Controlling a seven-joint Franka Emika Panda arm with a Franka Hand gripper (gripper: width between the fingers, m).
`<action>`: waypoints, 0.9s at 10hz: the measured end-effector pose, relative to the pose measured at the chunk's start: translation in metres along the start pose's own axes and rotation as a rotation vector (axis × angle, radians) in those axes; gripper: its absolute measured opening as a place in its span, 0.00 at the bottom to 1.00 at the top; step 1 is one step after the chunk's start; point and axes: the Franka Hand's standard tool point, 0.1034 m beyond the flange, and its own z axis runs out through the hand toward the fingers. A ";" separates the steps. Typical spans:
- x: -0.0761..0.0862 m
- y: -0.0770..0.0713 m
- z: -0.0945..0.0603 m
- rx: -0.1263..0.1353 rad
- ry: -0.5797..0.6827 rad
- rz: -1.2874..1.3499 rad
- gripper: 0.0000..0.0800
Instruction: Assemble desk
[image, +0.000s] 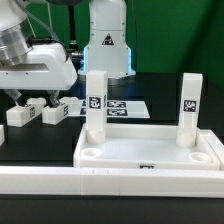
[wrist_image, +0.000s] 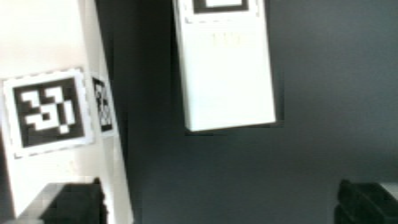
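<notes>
Exterior view's left showed the gripper (image: 27, 97), its jaws apart and empty, above a first loose leg (image: 20, 117) and a second loose leg (image: 56, 112) lying on the table (image: 30, 145). Rightward, the tabletop (image: 150, 152) sat behind the border rail (image: 60, 180), with a left upright leg (image: 95, 100) and a right upright leg (image: 190, 105) standing in it. The legs looked light, stiff and slick, so gripping across flat sides at mid-length seemed best.

Both views are bright but soft, the white legs (image: 95, 125) nearly washed out against the dark table (image: 30, 150).
</notes>
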 end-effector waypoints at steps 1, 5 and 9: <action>0.001 0.000 0.000 -0.002 0.004 -0.001 0.81; -0.011 -0.010 0.007 0.052 -0.257 -0.005 0.81; -0.017 -0.015 0.012 0.091 -0.502 -0.002 0.81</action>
